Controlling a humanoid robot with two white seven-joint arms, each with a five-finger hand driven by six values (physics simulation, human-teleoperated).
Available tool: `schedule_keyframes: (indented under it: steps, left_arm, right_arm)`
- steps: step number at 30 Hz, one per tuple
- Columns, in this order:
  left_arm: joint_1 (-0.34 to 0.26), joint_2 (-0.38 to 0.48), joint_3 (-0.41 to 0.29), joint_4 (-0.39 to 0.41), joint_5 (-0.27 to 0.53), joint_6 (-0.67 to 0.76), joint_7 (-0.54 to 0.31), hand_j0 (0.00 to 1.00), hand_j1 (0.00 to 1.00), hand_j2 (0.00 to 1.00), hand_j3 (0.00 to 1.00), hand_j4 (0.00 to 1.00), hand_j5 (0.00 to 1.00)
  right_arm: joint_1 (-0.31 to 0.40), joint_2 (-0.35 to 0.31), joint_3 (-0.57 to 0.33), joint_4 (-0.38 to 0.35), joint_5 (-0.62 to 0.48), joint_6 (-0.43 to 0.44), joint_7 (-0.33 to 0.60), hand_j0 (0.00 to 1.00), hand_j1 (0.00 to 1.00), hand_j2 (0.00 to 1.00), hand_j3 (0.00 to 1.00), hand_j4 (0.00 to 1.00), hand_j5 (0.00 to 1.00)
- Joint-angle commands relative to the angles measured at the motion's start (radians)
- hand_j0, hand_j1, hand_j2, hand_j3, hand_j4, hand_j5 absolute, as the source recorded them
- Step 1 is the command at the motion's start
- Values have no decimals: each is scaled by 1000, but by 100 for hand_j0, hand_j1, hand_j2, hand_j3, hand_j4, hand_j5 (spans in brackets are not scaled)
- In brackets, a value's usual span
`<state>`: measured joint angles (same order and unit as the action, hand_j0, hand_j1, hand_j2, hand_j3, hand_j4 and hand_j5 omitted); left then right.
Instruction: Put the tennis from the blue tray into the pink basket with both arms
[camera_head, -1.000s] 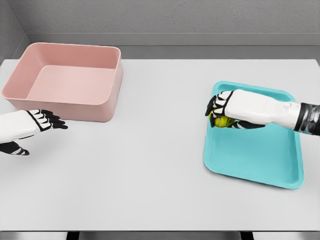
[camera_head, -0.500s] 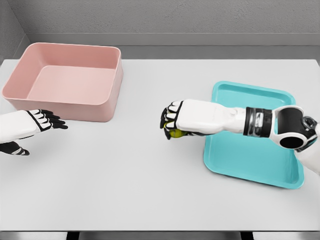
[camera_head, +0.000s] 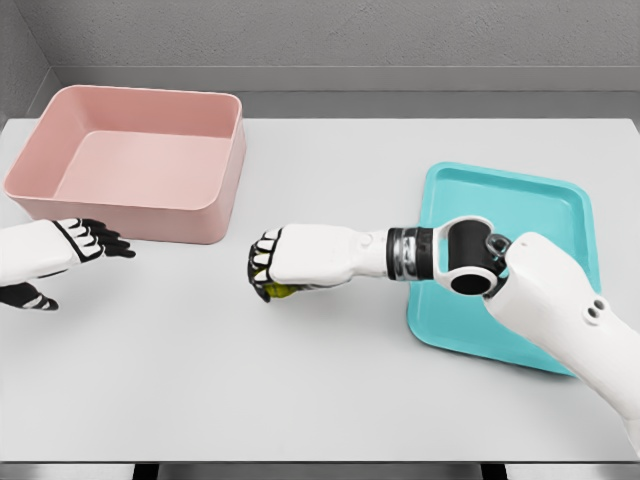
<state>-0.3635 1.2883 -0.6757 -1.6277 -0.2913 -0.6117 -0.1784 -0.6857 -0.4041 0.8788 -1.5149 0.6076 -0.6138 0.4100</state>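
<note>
No readable text, labels, brands or numbers appear on anything.

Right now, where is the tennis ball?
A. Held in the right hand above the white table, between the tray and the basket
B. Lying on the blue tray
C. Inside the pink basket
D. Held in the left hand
A: the right hand is curled around the yellow tennis ball over the bare table, left of the blue tray and short of the pink basket.
</note>
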Motion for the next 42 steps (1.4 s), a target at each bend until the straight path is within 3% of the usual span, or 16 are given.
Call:
schedule_keyframes:
  steps: [1, 8, 20, 23, 25, 26, 42]
  left_arm:
    - [0, 2, 1, 0, 6, 1, 0, 100, 100, 100, 100, 100, 100]
    - [2, 8, 1, -1, 6, 1, 2, 100, 100, 100, 100, 100, 100]
    - [2, 19, 2, -9, 6, 1, 2, 100, 100, 100, 100, 100, 100]
    - [2, 19, 2, -9, 6, 1, 2, 100, 100, 100, 100, 100, 100]
    - [2, 19, 2, -9, 6, 1, 2, 100, 100, 100, 100, 100, 100]
    - [2, 19, 2, -9, 6, 1, 2, 100, 100, 100, 100, 100, 100]
    - [5, -3, -4, -20, -2, 1, 2, 100, 100, 100, 100, 100, 100]
  right_arm:
    - [0, 33, 25, 36, 4, 3, 1, 42, 42, 42, 42, 42, 42]
    - [-11, 73, 60, 41, 32, 3, 1, 42, 42, 42, 42, 42, 42]
    - [-14, 93, 68, 124, 46, 3, -2, 43, 43, 43, 43, 43, 43]
    - [-14, 102, 68, 131, 47, 3, 1, 60, 60, 60, 60, 60, 60]
    - [-14, 102, 68, 130, 46, 3, 1, 93, 93, 93, 93, 93, 93]
    - [-12, 103, 68, 128, 46, 3, 1, 99, 99, 99, 99, 99, 99]
    - [-8, 85, 52, 122, 46, 3, 3, 100, 100, 100, 100, 100, 100]
